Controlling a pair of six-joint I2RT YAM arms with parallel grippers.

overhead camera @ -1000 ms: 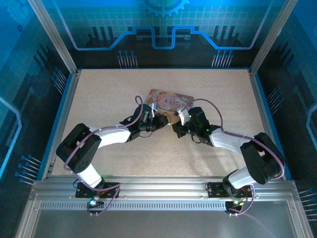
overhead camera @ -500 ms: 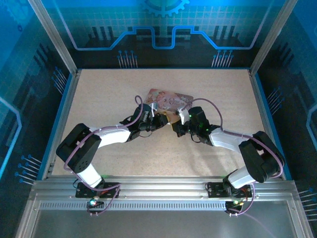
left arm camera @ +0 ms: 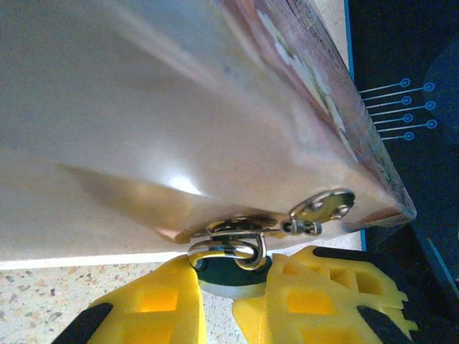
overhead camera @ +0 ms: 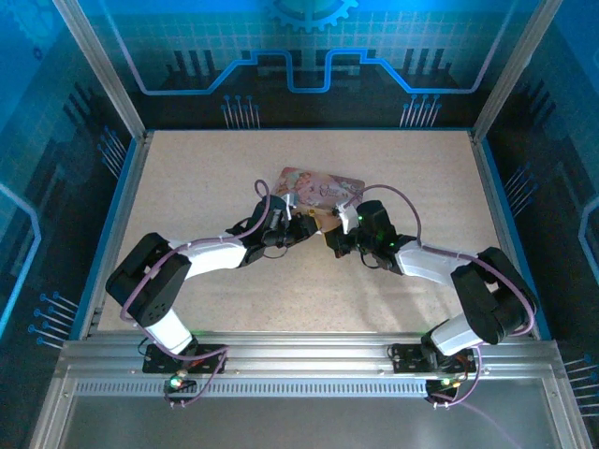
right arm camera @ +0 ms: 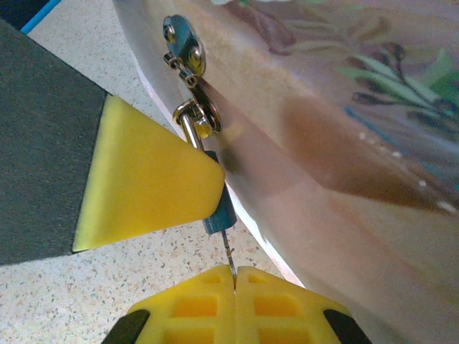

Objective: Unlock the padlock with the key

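Observation:
The padlock [left arm camera: 231, 278], a small dark teal body with a silver shackle, hangs from the hasp [left arm camera: 324, 208] of the pink tin [left arm camera: 143, 107]. My left gripper [left arm camera: 233, 271] is shut on the padlock's body, a yellow finger on each side. In the right wrist view, the padlock [right arm camera: 220, 209] shows beside the left gripper's finger [right arm camera: 143, 179]. My right gripper [right arm camera: 234, 275] is shut on the key [right arm camera: 229, 256], a thin metal blade that points up into the padlock's bottom end. In the top view both grippers, left [overhead camera: 304, 223] and right [overhead camera: 333, 236], meet at the tin's near edge.
The pink illustrated tin [overhead camera: 323, 185] lies mid-table on the speckled top [overhead camera: 225, 168], behind the two grippers. Blue-lit walls and metal frame posts [overhead camera: 98, 70] enclose the table on three sides.

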